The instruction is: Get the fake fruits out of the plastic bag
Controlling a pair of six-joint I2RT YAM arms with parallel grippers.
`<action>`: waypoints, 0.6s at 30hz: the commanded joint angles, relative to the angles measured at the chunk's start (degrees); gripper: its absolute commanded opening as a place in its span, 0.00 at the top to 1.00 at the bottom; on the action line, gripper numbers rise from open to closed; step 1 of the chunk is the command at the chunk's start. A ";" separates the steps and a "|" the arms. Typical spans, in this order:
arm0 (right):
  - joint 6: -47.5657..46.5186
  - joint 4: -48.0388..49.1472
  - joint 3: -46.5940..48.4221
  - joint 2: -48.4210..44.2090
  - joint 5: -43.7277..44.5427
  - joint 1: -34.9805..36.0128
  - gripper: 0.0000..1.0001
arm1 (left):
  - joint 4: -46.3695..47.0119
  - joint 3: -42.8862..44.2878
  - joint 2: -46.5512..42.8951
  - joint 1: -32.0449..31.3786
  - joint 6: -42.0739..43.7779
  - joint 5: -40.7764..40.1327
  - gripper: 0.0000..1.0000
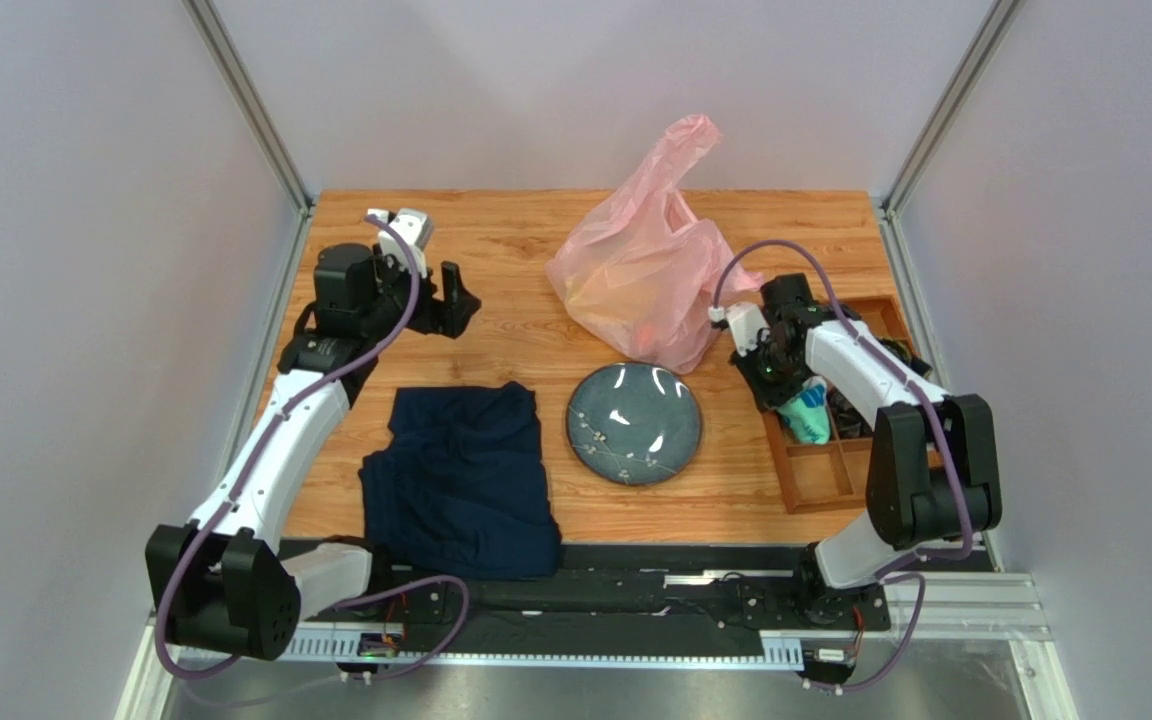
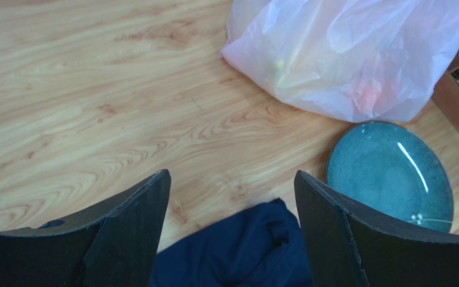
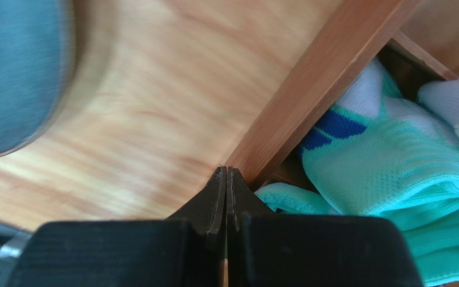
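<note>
Nothing looks out yet: the one pink plastic bag (image 1: 639, 270) sits bunched at the far middle of the surface (image 1: 515, 342), the fake fruits (image 2: 366, 92) inside showing only as a yellow and an orange-red blur, too vague to count. The left fingers (image 2: 130, 221) stand wide apart and empty, well left of the bag; the right fingers (image 3: 214, 197) are pressed together on nothing beside the one wooden tray (image 3: 310, 95). The next move probably calls for finding and opening the bag's mouth; one plate (image 1: 633, 425) and one navy cloth (image 1: 462, 480) lie nearer

teal plate (image 1: 633, 425), navy cloth (image 1: 462, 480), wooden tray (image 1: 826, 468), socks (image 3: 387, 161)
</note>
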 commanded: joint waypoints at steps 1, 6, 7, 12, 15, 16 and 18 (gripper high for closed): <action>0.69 5.82 4.17 1.75 8.96 -4.07 1.00 | 1.37 3.27 1.00 -0.25 0.65 1.75 0.15; 0.69 5.47 6.36 4.04 11.36 -5.04 1.00 | 2.00 5.80 3.98 -0.34 0.21 2.27 0.16; 0.78 3.82 7.24 3.52 9.62 -5.56 1.00 | 1.82 6.25 4.51 -0.34 0.03 2.71 0.16; 3.14 -5.23 14.08 -1.57 -9.51 -5.74 0.70 | 1.56 10.63 6.01 -0.43 0.73 4.63 0.15; 8.57 -9.90 19.10 -4.83 -16.21 -5.83 0.38 | -1.86 19.39 10.04 -1.22 2.67 9.37 0.08; 9.56 -12.00 21.63 -5.36 -17.72 -5.74 0.33 | -3.53 22.57 13.71 -1.57 2.84 10.79 0.02; 11.67 -13.24 23.67 -6.85 -22.01 -5.74 0.26 | -7.93 32.82 18.12 -2.18 3.81 16.91 0.01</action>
